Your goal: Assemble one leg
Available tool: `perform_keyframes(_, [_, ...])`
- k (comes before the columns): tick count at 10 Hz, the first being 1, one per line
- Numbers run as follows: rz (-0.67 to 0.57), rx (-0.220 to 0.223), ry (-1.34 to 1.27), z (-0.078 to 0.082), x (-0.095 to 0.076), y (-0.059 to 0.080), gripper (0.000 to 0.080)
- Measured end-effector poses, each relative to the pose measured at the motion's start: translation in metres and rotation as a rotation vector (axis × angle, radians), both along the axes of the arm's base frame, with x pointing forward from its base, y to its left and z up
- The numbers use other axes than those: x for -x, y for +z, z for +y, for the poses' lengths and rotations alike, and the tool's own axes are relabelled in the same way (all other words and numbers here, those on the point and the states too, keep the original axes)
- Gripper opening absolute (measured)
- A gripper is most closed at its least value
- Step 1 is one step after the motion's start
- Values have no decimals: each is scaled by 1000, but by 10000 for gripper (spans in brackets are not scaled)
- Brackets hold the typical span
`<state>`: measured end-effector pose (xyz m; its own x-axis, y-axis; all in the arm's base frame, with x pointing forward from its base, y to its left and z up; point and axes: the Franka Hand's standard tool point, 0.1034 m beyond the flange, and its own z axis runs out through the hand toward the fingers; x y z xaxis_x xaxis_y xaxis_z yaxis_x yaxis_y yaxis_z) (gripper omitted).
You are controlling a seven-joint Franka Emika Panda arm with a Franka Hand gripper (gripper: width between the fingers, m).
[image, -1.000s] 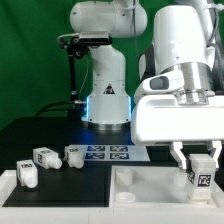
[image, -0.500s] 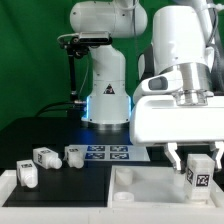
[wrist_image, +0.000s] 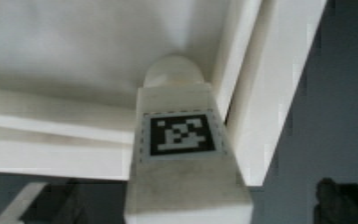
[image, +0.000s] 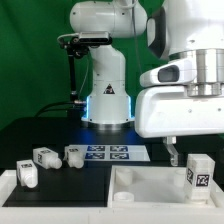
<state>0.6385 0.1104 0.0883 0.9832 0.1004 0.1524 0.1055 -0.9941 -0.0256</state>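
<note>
Your gripper (image: 184, 153) looks open and off the leg (image: 200, 171), which stands upright on the tabletop (image: 150, 185), so lift straight up without nudging it.

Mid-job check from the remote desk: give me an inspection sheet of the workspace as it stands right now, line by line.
Surface: black table, with the marker board lying flat near the robot base.
Job's things: one leg stands upright on the white tabletop panel at the exterior view's right; the wrist view shows its tag against the panel.
Clutter: three more legs loose at the exterior view's left.
Grippers: claw above the standing leg, open, one finger visible beside it, not touching.
Cables: black cable beside the base.
Surroundings: green backdrop.
</note>
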Motion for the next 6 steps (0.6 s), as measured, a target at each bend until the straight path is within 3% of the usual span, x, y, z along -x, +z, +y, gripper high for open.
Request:
perform_keyframes(2, [130, 6, 2, 0, 4, -6, 649])
perform_keyframes(5, [157, 6, -18, -7, -5, -7, 649])
perform_keyframes(6, [158, 6, -30, -7, -5, -8, 564])
